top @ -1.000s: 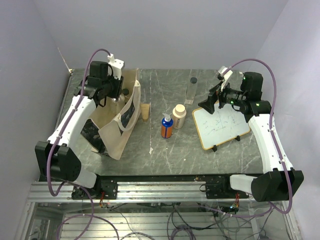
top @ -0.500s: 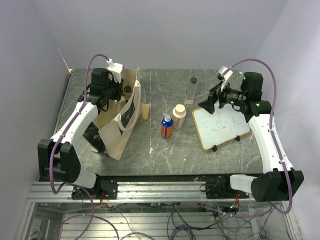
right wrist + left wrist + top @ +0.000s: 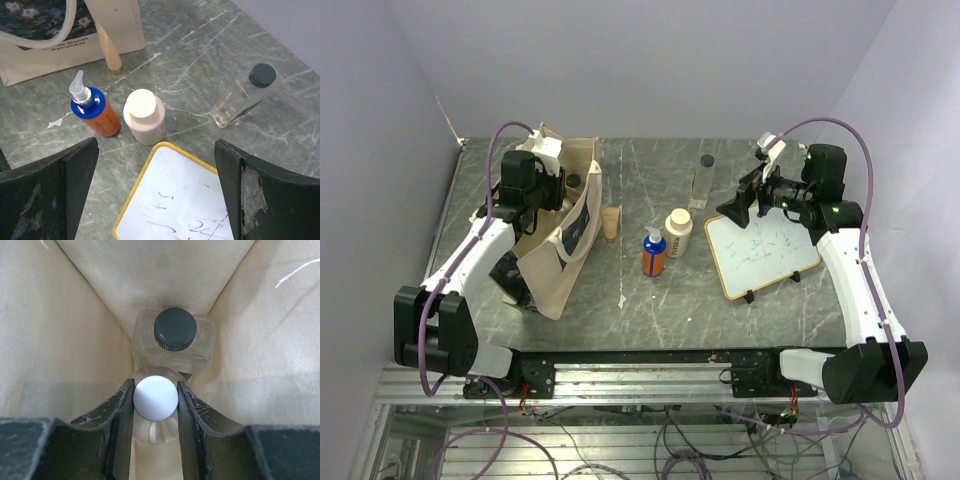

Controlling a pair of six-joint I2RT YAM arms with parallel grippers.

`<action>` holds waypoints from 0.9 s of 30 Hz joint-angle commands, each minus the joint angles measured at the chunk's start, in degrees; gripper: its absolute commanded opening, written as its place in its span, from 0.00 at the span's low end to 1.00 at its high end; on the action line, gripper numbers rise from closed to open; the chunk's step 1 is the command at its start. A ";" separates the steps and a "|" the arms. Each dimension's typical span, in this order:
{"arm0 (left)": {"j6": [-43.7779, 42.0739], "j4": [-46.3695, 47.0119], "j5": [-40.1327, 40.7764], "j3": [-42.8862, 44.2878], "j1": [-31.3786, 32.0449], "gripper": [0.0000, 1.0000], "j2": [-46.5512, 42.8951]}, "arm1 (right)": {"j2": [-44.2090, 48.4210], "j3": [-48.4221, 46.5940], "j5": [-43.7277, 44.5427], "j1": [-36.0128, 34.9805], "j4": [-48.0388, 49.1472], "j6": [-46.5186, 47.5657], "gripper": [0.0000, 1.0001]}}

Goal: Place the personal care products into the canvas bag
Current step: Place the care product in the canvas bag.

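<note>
My left gripper (image 3: pixel 155 385) is down inside the canvas bag (image 3: pixel 60 340), shut on a bottle with a white cap (image 3: pixel 155 399). A clear bottle with a dark cap (image 3: pixel 175 330) lies on the bag's bottom just beyond it. In the top view the left gripper (image 3: pixel 540 192) is in the mouth of the bag (image 3: pixel 565 245). The blue-and-orange bottle (image 3: pixel 654 254), the cream bottle (image 3: pixel 678 232) and a second clear bottle (image 3: pixel 701 186) stand on the table. My right gripper (image 3: pixel 738 207) is open and empty above the whiteboard's far corner, with these bottles ahead of it.
The yellow-framed whiteboard (image 3: pixel 762 252) lies at the right, under my right gripper (image 3: pixel 156 150). A tan cone-shaped piece (image 3: pixel 610 223) stands beside the bag. The bag's printed side (image 3: pixel 40 20) faces the bottles. Grey walls close in the table.
My left gripper has moved down and left, deeper into the bag, with the white-capped bottle still in it. The right arm has not moved.
</note>
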State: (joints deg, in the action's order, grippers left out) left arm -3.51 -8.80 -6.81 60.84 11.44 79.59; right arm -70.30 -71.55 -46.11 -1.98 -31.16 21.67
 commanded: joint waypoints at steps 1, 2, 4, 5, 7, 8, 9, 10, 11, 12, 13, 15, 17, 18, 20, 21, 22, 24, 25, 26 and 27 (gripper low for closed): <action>1.45 13.19 -2.99 0.77 -0.80 0.07 -3.09 | 0.94 0.66 -0.99 0.53 0.92 -0.33 1.00; 1.56 13.46 -3.18 0.77 -0.85 0.07 -2.98 | 0.95 0.70 -1.00 0.49 1.00 -0.32 1.00; 1.74 14.07 -3.61 0.58 -1.02 0.07 -2.79 | 1.10 0.73 -1.00 0.53 0.94 -0.32 1.00; 1.75 14.52 -3.83 0.37 -1.11 0.07 -2.78 | 1.21 0.85 -1.00 0.49 0.92 -0.38 1.00; 1.52 15.29 -4.20 -0.40 -1.22 0.07 -2.78 | 1.46 0.98 -0.93 0.54 0.95 -0.24 1.00; 1.47 15.64 -4.36 -0.90 -1.29 0.07 -2.78 | 1.52 1.09 -0.92 0.56 0.87 -0.23 1.00; 1.33 15.99 -4.52 -1.56 -1.33 0.07 -2.82 | 1.57 1.08 -0.96 0.57 0.84 -0.17 1.00; 1.32 16.39 -4.76 -2.12 -1.43 0.07 -2.87 | 1.53 1.07 -1.00 0.49 0.84 -0.15 1.00; 1.21 16.87 -5.07 -2.79 -1.50 0.07 -2.91 | 1.50 1.08 -1.00 0.49 0.83 -0.15 1.00; 1.22 17.10 -5.37 -3.37 -1.58 0.07 -2.95 | 1.49 1.10 -1.08 0.48 0.91 -0.14 1.00; 1.15 17.33 -5.57 -3.88 -1.64 0.07 -3.00 | 1.41 1.13 -1.17 0.48 1.02 -0.25 1.00; 0.97 17.69 -5.87 -4.81 -1.75 0.07 -3.12 | 1.23 1.13 -1.30 0.49 1.06 -0.29 1.00; 0.87 18.04 -6.29 -5.65 -1.90 0.07 -3.28 | 1.17 1.21 -1.35 0.48 1.10 -0.38 1.00; 0.74 18.29 -6.55 -6.05 -2.02 0.07 -3.38 | 1.29 1.28 -1.31 0.48 1.12 -0.28 1.00; 0.53 18.77 -6.81 -7.31 -2.11 0.07 -3.43 | 1.29 1.34 -1.27 0.48 1.10 -0.28 1.00; 0.44 18.81 -6.99 -7.62 -2.12 0.07 -3.33 | 1.31 1.39 -1.27 0.48 1.11 -0.28 1.00; 0.25 18.63 -7.08 -7.76 -2.13 0.07 -3.12 | 1.24 1.39 -1.27 0.48 1.11 -0.28 1.00; -0.16 17.84 -6.63 -7.98 -2.19 0.09 -2.56 | 1.08 1.20 -1.34 0.48 1.09 -0.24 1.00; -0.26 17.51 -6.08 -7.99 -2.21 0.11 -2.32 | 1.05 1.09 -1.35 0.48 1.02 -0.29 1.00; -0.41 17.16 -5.68 -7.97 -2.28 0.13 -2.05 | 0.97 0.99 -1.42 0.48 0.99 -0.32 1.00; -0.59 16.95 -5.52 -8.00 -2.34 0.16 -1.87 | 0.83 0.95 -1.44 0.53 1.04 -0.31 1.00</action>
State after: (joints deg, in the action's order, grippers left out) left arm -2.96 -0.71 -11.16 52.40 9.76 79.07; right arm -69.89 -70.61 -46.81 -1.93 -31.14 21.65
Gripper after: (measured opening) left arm 0.431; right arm 0.996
